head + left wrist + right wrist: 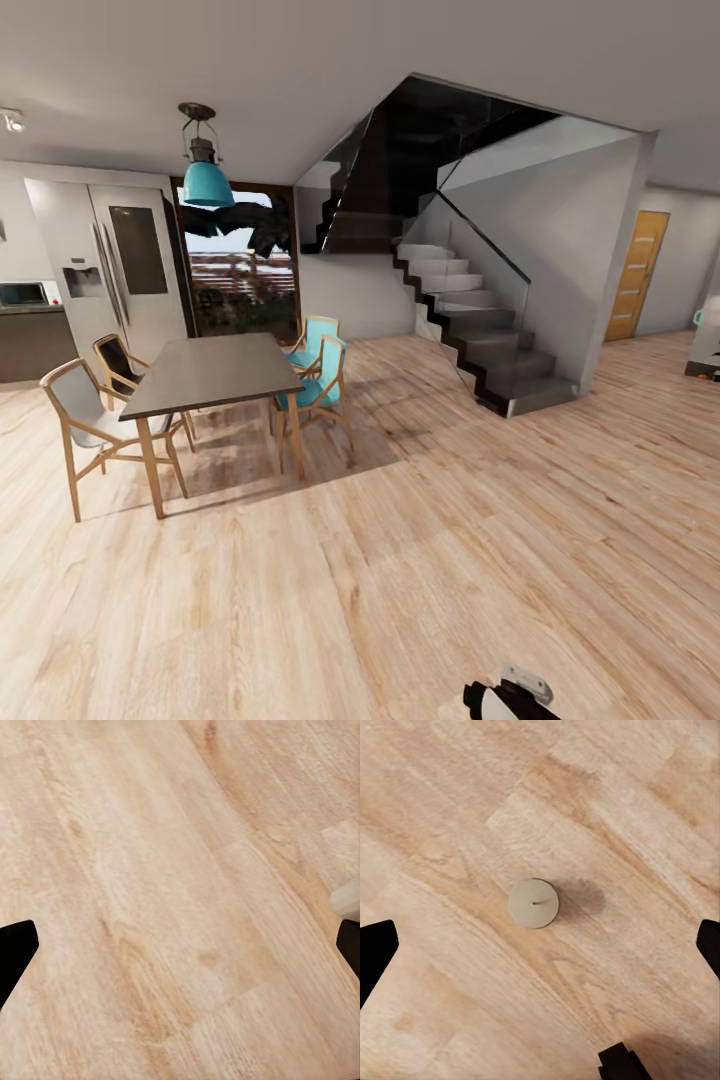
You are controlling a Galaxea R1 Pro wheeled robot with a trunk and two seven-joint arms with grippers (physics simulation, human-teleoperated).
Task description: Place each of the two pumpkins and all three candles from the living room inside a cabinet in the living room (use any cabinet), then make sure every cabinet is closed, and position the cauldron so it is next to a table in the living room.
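A squat white candle (533, 903) with a tiny dark wick stands upright on the wooden floor, seen from straight above in the right wrist view. My right gripper (540, 952) hangs open above it, its dark fingertips (376, 952) far apart at either side and nothing between them. My left gripper (180, 952) is open over bare floor boards. The pumpkins, the other candles, the cabinet, the cauldron and the low grey-beige table are out of view.
Ahead left stands a dark dining table (212, 370) with several wooden chairs (85, 420). A dark staircase (470, 330) with glass rails rises in the middle. A wooden door (636, 275) is at far right, a fridge (110, 270) at far left. Wide wooden floor (450, 560) lies between.
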